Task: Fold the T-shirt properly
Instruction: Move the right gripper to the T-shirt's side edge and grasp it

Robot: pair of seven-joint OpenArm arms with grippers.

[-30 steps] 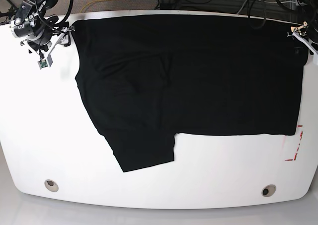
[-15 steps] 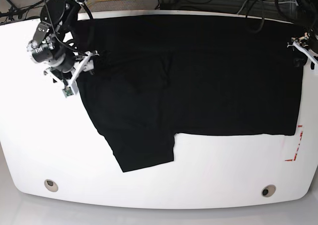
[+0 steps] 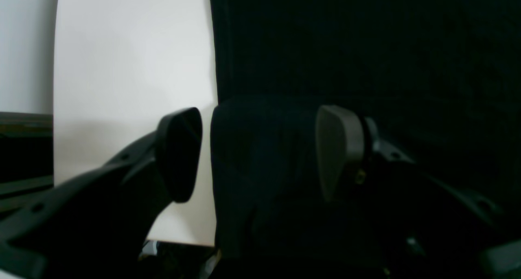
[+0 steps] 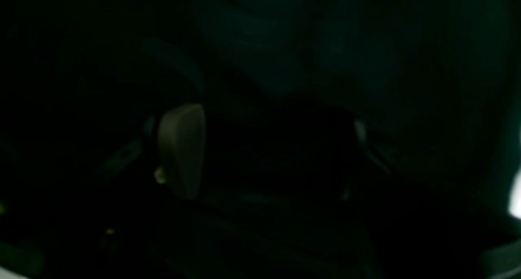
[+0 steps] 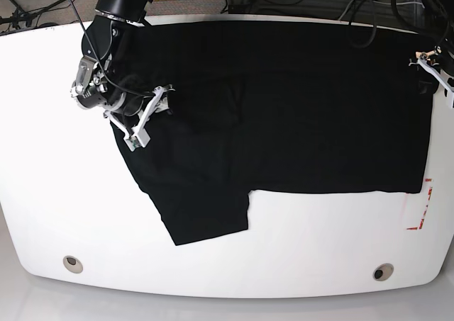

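The T-shirt (image 5: 284,108) lies spread across my table (image 5: 42,193), plain black side up, one sleeve partly folded inward; main folds remain. My right gripper (image 5: 152,112) hangs over its left portion, jaws apart, holding nothing. My left gripper (image 3: 260,152) is well above its edge, jaws spread. Nothing obstructs.

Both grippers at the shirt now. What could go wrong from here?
1. Left gripper is open around a bunched edge of the T-shirt: closing may grab extra layers or slip off.
2. Right gripper sits over wrinkled cloth inside the edge: pinching there could drag the flat part.
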